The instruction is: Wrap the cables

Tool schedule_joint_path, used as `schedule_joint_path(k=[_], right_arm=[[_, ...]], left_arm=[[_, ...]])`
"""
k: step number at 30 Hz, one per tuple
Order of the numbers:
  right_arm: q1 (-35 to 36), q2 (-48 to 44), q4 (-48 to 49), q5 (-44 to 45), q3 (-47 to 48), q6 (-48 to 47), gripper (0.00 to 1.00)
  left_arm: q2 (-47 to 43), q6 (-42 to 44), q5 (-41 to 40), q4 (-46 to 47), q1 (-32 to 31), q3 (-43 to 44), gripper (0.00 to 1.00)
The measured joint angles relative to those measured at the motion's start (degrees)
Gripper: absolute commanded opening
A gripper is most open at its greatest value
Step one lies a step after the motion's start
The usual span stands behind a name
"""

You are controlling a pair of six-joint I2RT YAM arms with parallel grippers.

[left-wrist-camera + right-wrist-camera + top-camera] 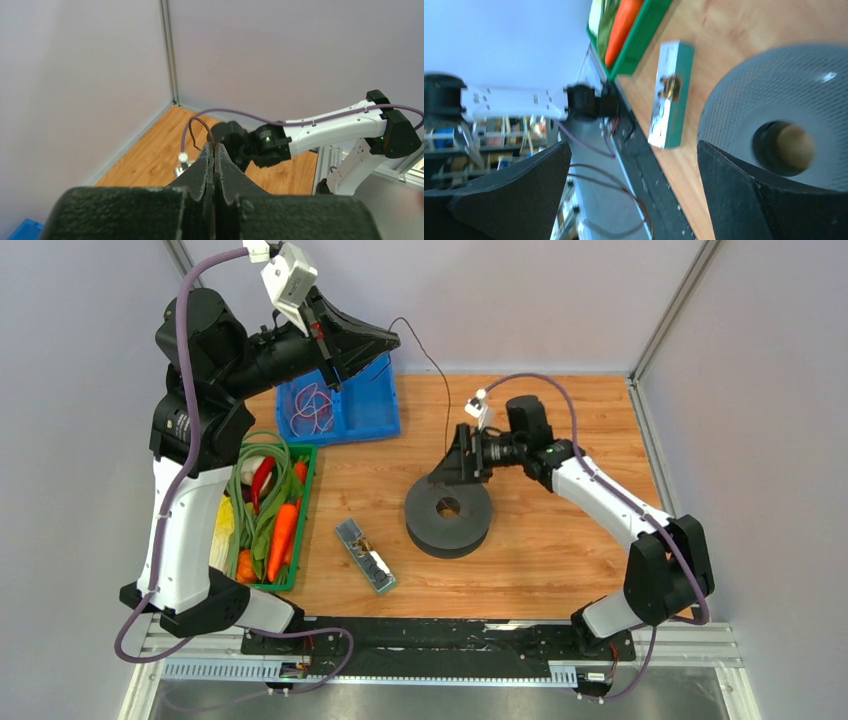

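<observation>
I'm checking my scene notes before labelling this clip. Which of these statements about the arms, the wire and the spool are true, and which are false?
1. The left gripper is shut on the thin black wire. True.
2. The right gripper is clamped around the spool. False: its fingers stand wide open and hold nothing, next to the dark spool.
3. The spool lies flat on the wooden table. True.
4. The green tray is empty. False: it holds carrots and other vegetables.
5. The small green device lies between the tray and the spool. True.
</observation>
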Motion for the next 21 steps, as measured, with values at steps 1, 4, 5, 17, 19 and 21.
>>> schedule_joint_path(k=[1, 4, 5, 17, 19, 21], right_arm=[[1.1, -0.1, -0.3, -0.7, -1.4, -0.4, 1.0], [5.1, -0.2, -2.7, -3.2, -6.6, -2.4, 1.0], [5.9, -0.2, -3.1, -3.8, -7.8, -2.8, 1.0], [5.7, -0.3, -4.5, -8.3, -11.3, -4.6, 0.96], [5.4, -0.3, -4.1, -9.1, -11.4, -4.1, 0.96], [5.0, -0.4, -3.0, -10.0, -11.4, -2.9, 0.95]], left_arm=[[0.0, -0.1, 0.0, 0.3, -0.2, 0.0, 0.0], [0.0, -0.2, 0.0, 0.9, -0.9, 0.0, 0.0], [0.0, -0.2, 0.0, 1.0, -1.0, 0.0, 0.0], [0.0, 0.3, -1.3, 1.3, -1.2, 0.0, 0.0], [-0.1, 0.3, -1.3, 1.3, -1.2, -0.2, 0.0], [-0.3, 0.4, -1.3, 1.4, -1.2, -0.7, 0.0]])
